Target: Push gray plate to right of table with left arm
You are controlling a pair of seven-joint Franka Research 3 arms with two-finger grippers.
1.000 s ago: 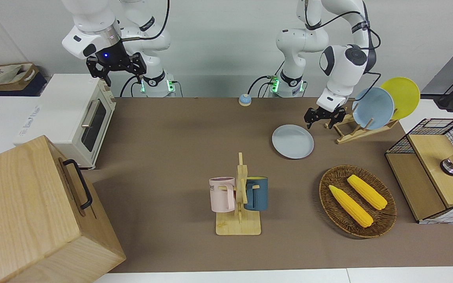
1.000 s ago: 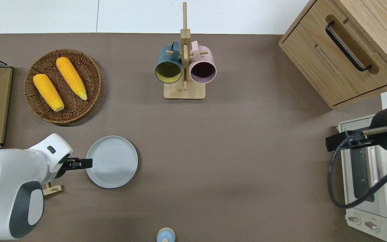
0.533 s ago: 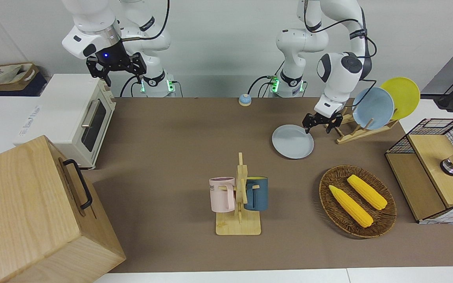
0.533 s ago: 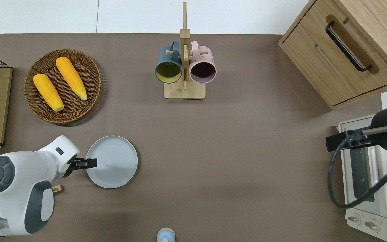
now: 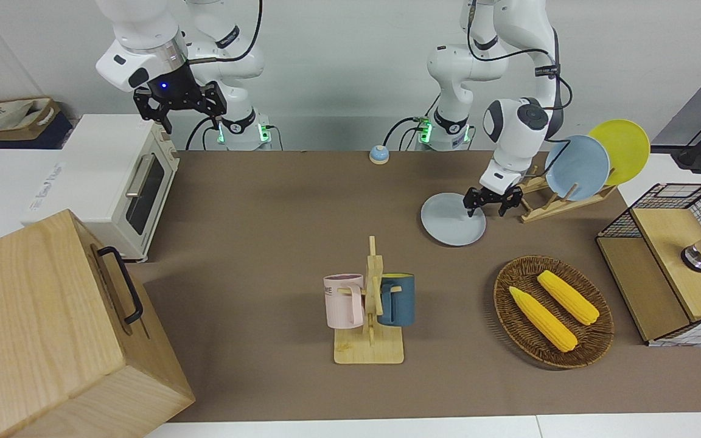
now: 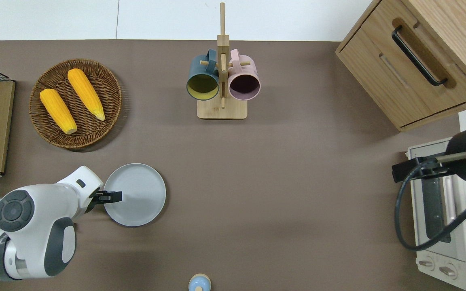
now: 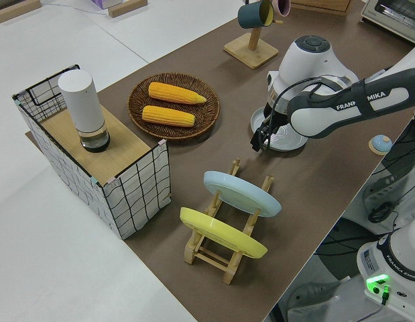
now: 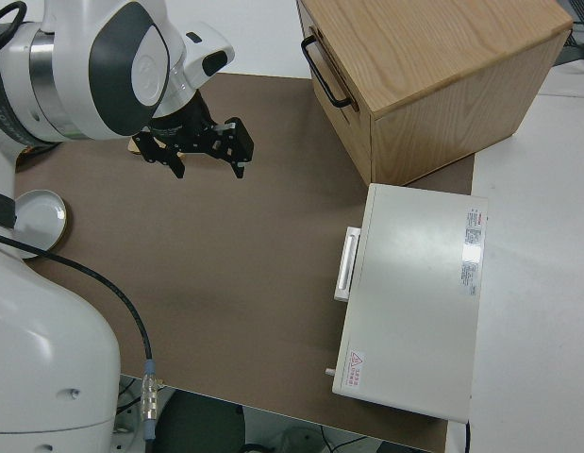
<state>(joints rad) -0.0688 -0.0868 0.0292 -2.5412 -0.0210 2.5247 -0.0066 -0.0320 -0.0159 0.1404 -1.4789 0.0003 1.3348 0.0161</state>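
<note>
The gray plate (image 5: 451,220) lies flat on the brown table (image 5: 277,243), toward the left arm's end, nearer to the robots than the corn basket; it also shows in the overhead view (image 6: 136,194). My left gripper (image 5: 486,208) is open and hangs low over the plate's rim on the side toward the left arm's end. One finger stands over the plate and the other outside the rim (image 6: 105,197) (image 7: 261,139). I cannot tell whether it touches the plate. The right arm is parked, its gripper (image 5: 179,112) open (image 8: 207,168).
A wooden rack (image 5: 548,204) with a sky-blue plate (image 5: 577,167) and a yellow plate (image 5: 624,149) stands beside the left gripper. A wicker basket (image 6: 75,103) holds two corn cobs. A mug stand (image 6: 221,81), a small bell (image 6: 199,283), a toaster oven (image 5: 125,182), a wooden cabinet (image 6: 419,60) and a wire crate (image 5: 667,261) stand around.
My left gripper has come down and now stands over the plate's rim. The plate has not moved. The right arm has not moved.
</note>
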